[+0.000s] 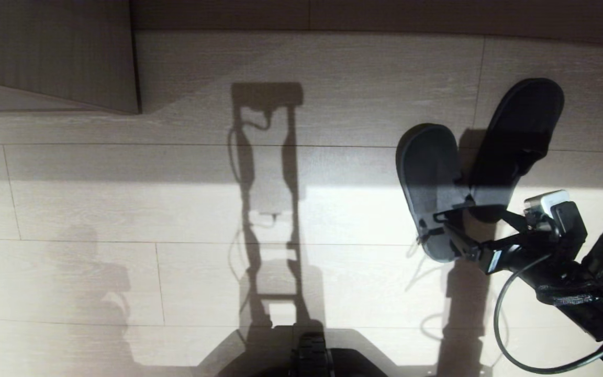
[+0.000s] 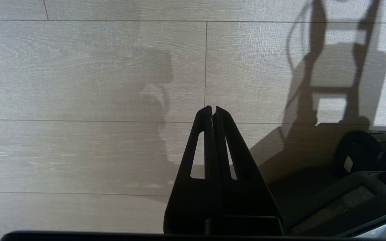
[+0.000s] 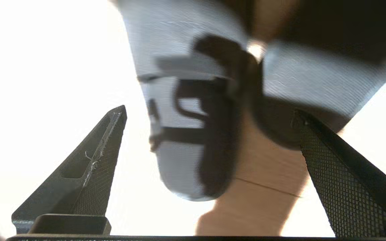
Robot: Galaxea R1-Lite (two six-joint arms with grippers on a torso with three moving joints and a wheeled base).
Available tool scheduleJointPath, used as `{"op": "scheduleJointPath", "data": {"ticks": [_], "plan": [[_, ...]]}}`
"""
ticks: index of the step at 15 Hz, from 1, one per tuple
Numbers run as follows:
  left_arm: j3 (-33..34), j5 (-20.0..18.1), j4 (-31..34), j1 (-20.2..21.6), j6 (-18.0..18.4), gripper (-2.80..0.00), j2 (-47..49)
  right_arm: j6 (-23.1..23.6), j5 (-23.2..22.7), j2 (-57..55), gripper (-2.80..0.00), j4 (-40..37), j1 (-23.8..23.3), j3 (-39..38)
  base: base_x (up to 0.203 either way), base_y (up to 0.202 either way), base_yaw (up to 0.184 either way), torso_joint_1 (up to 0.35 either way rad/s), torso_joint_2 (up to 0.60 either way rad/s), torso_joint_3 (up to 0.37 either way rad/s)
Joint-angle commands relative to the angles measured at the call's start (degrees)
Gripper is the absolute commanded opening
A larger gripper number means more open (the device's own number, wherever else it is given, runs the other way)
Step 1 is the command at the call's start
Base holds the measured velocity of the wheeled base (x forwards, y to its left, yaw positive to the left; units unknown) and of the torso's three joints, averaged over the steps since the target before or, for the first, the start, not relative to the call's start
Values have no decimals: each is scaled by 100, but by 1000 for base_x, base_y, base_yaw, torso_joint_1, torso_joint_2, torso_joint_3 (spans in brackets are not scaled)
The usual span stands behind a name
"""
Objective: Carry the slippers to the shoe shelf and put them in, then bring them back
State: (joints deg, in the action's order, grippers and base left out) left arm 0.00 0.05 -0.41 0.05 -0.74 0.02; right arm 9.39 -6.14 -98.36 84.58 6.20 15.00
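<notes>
The slippers lie on the floor. The right pincer hangs wide apart over their heels, gripping nothing.

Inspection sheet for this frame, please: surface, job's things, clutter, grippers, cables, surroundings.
Surface: pale wood-grain floor, half sunlit, crossed by the robot's shadow.
Job's things: slippers on the floor at right, heels close together, toes splayed apart.
Clutter: nothing seen.
Grippers: right gripper open, above the slippers' heels, holding nothing; left gripper shut, empty, over bare floor.
Cables: black cable looping off the right arm.
Surroundings: wood-grain furniture panel far left.
</notes>
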Motion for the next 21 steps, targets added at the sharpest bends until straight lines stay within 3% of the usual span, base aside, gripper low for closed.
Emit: {"op": "scheduleJointPath", "data": {"ticks": [1,2,3,6,8,10,11,18,21], "plan": [[0,4,-2,4,-5,-280,-2,4,-249,574,0,15,219,-194,0,0,0,0,0,0],[0,4,-2,-5,-5,-280,-2,-5,-379,643,0,-7,363,-262,0,0,0,0,0,0],[0,4,-2,3,-5,-280,-3,-7,-341,619,-280,-21,460,-277,0,0,0,0,0,0],[0,4,-2,-5,-5,-280,-2,-1,-271,578,-280,-77,537,-265,0,0,0,0,0,0],[0,4,-2,4,-5,-280,-2,169,541,347,-280,-313,850,-227,0,0,0,0,0,0],[0,4,-2,-5,-5,-280,-11,792,832,274,-280,-380,865,-252,0,0,0,0,0,0],[0,4,-2,3,-5,-280,-2,814,834,251,-280,-371,845,-239,0,0,0,0,0,0],[0,4,-2,1,-5,-280,-11,912,1014,-262,-280,105,-685,792,0,0,0,0,0,0],[0,4,-2,4,-5,-280,-6,845,971,-691,-280,134,-725,1064,0,0,0,0,0,0]]}}
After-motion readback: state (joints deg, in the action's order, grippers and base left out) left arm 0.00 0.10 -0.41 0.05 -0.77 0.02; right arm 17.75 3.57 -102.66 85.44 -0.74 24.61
